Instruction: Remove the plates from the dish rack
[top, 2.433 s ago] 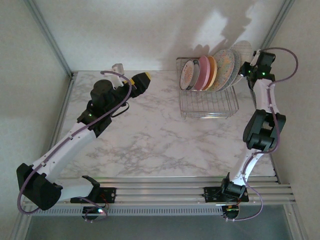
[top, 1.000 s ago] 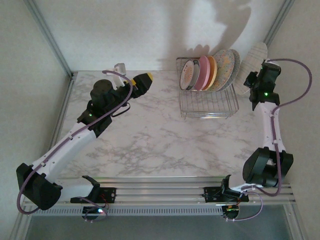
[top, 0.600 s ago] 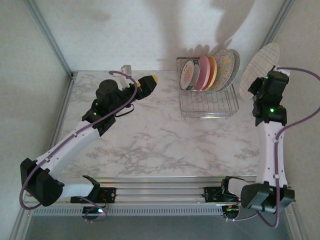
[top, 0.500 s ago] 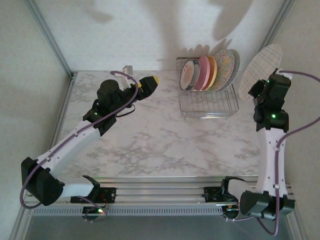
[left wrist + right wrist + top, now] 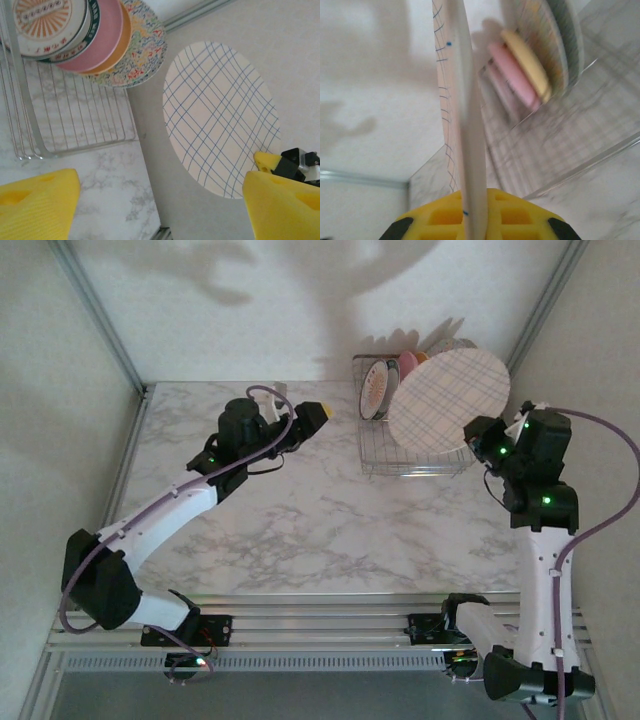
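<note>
Scanning from the left, I find my left gripper [image 5: 316,412] hovering over the white marble-patterned table [image 5: 300,520] and aimed at the rack. In its wrist view the yellow fingers [image 5: 37,202] stand wide apart with nothing between them.

Next comes the rectangular silver wire-grid dish rack [image 5: 415,458]. Six round plates lean together at one end, among them a small white plate with orange centre design [image 5: 42,20], one with a dark green rim, a plain pink plate [image 5: 102,42], an orange-tan plate [image 5: 123,40] and a multicolour-speckled plate [image 5: 142,55].

Further right, the large round cream plate with crossed blue lines [image 5: 448,400] hangs tilted in the air, clear of the wires. My right gripper [image 5: 482,436] is clamped on its lower rim, and the wrist view shows that rim edge-on between the yellow pads [image 5: 435,220].

I judge this plate stiff, glazed and slick, and breakable if dropped. It looks heavy for a pinch at one edge, so it could pivot in the pads. The rim is the only real hold. For the leaning plates, I would take the upper rim of the speckled one first.
</note>
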{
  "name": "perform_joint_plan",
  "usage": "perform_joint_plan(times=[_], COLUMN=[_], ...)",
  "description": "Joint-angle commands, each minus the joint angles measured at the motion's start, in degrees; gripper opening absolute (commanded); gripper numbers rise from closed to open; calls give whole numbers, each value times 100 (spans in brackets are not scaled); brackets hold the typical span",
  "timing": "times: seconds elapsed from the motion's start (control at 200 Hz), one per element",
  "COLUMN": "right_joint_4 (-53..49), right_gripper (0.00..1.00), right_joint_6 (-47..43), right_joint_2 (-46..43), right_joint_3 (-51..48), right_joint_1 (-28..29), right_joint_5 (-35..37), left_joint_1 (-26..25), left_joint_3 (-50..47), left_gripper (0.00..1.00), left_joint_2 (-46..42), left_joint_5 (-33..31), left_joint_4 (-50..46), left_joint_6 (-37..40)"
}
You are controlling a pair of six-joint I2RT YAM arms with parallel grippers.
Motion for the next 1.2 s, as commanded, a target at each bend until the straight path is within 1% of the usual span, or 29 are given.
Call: perform_joint_plan(times=[0.0, 0.145, 0.28, 0.475, 0.676, 0.731, 0.866, 0.901, 1.071, 1.196], right_joint_4=[785, 930, 1265, 1905, 2209, 2244, 2352, 2364, 2378, 2391], right_gripper=[0, 0, 0, 0, 0, 0, 0, 0, 0, 0], right_joint_6=[995, 1206, 1455, 1836, 1951, 1957, 2014, 2012, 2012, 2026], right_joint_2=[143, 486, 835, 1304, 1600, 1677, 1812, 1847, 1957, 2025], right_joint_3=[-12, 62, 61, 25, 70, 85, 43, 47, 34, 17], right_joint_1=[151, 522, 819, 1152, 1227, 1230, 1262, 1268, 1314, 1352], right_joint_5=[-895, -1121, -1313, -1503, -1686, -1757, -1886, -1918, -1991, -2048], left_joint_1=[-61, -73, -88, -88, -88, -88, -78, -79, -70, -65], left_joint_3=[219, 266, 276, 347, 401, 385, 393, 391, 425, 453], left_gripper=[83, 82, 79, 71, 64, 59, 43, 41, 39, 33], left_joint_2=[96, 242, 342, 518, 587, 596, 643, 658, 744, 807], left_joint_5=[311, 386, 394, 369, 247, 238, 220, 220, 225, 246], left_joint_4=[199, 385, 498, 661, 536, 552, 656, 679, 736, 764], left_joint_6=[-423, -632, -781, -929, -863, -871, -926, -934, -952, -968])
